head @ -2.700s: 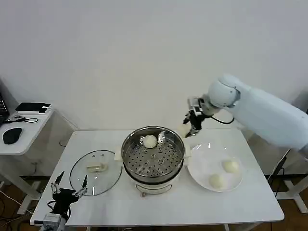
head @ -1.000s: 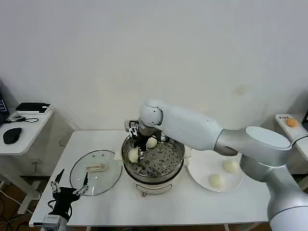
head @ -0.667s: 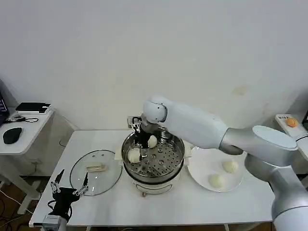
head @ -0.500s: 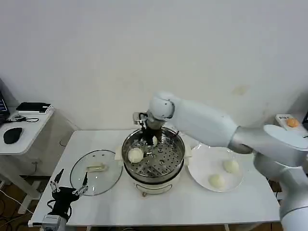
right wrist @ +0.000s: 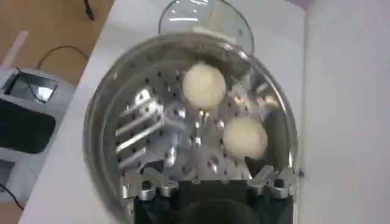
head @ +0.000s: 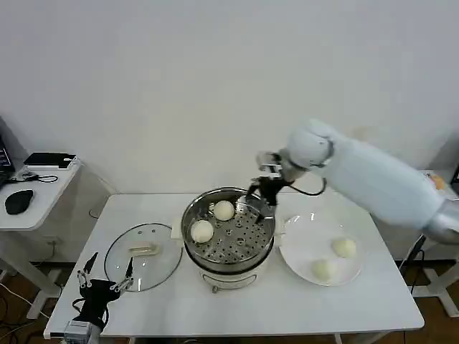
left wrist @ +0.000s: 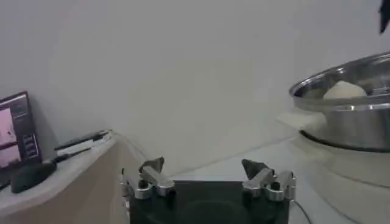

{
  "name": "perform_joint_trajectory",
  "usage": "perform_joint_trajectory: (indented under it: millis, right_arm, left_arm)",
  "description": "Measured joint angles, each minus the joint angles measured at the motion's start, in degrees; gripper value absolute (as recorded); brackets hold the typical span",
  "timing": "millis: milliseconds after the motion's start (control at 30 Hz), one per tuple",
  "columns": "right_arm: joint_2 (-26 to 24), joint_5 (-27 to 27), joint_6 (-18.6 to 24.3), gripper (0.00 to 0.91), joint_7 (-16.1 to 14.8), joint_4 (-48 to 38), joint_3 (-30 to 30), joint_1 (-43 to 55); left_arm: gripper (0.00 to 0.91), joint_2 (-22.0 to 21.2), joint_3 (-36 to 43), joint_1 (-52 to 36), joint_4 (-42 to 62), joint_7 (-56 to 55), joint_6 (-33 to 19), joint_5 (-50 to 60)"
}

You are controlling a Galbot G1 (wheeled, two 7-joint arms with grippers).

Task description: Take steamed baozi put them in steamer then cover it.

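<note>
- My right arm reaches in from the right, wrist bent down, with my right gripper (head: pixel 261 201) above the steamer's (head: pixel 228 231) far right rim, fingers spread and holding nothing.
- Two steamed baozi (head: pixel 202 231) sit in the steamer's left part; two more lie on the white plate (head: pixel 301 247) to its right.
- The cover (head: pixel 143 255) lies flat on the table (head: pixel 287 304), left of the steamer.
- My left gripper (head: pixel 100 287) waits at the table's near left corner, fingers apart; it seems empty.

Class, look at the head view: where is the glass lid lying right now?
The glass lid lies flat on the white table, on the robot's left, beside the steamer and just ahead of the parked left gripper.
</note>
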Motion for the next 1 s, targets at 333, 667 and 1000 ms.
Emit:
perform_joint_trajectory:
  millis: [333, 667, 1000]
  right_arm:
    - [-9.50, -5.84, 2.21, 0.907, -1.86, 2.20, 2.30, -4.75]
    - [-11.80, -11.86, 3.39, 0.907, -2.15, 1.48, 3.91, -13.09]
    - [-10.83, -15.35, 3.96, 0.907, -2.49, -0.07, 3.36, -17.87]
  left_arm:
    - [0.907, -0.10, 0.31, 0.24, -0.03, -0.54, 0.50, -1.03]
    - [0.907, -0.16, 0.15, 0.79, -0.45, -0.53, 0.74, -0.98]
    - [0.907, 0.03, -0.39, 0.73, 0.12, -0.52, 0.95, -1.05]
